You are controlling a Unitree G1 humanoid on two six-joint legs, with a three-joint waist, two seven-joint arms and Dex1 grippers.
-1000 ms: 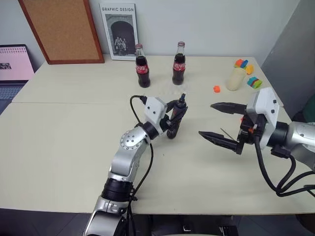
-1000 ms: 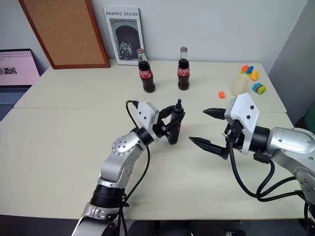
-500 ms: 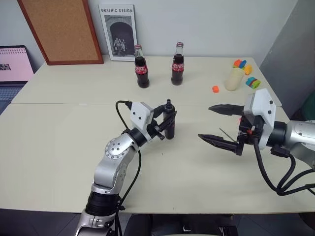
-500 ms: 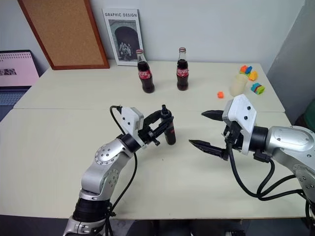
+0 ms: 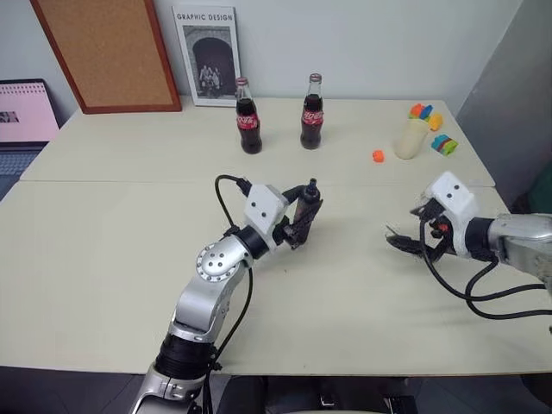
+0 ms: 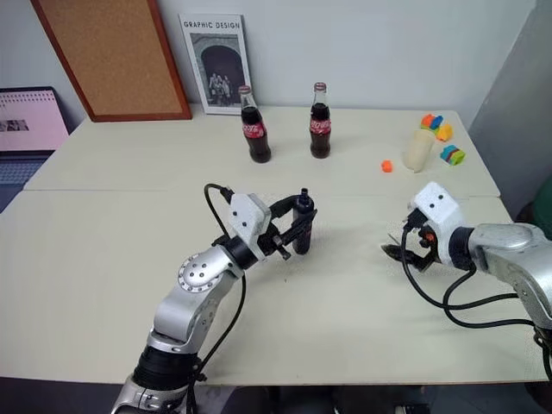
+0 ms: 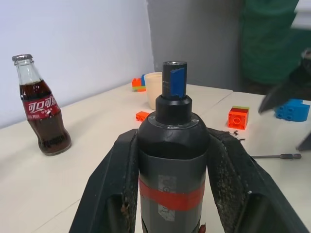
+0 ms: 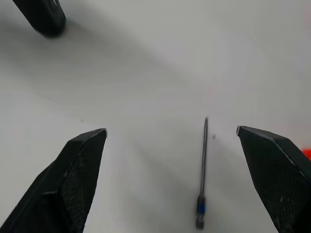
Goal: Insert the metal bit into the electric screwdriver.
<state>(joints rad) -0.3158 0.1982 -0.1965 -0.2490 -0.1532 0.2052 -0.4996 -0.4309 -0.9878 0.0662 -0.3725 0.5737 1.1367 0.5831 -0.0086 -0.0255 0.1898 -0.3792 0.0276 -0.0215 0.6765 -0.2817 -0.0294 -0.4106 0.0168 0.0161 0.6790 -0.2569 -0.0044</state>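
The metal bit (image 8: 202,172) lies flat on the worktop (image 5: 129,224), between the spread fingers of the right claw (image 8: 175,160), which stands wide open and holds nothing. The electric screwdriver (image 7: 172,160) is clamped upright in the closed left claw (image 5: 302,216), blue tip upward, near the worktop's middle. Two cola bottles (image 5: 249,116) stand farther back, well apart from both claws.
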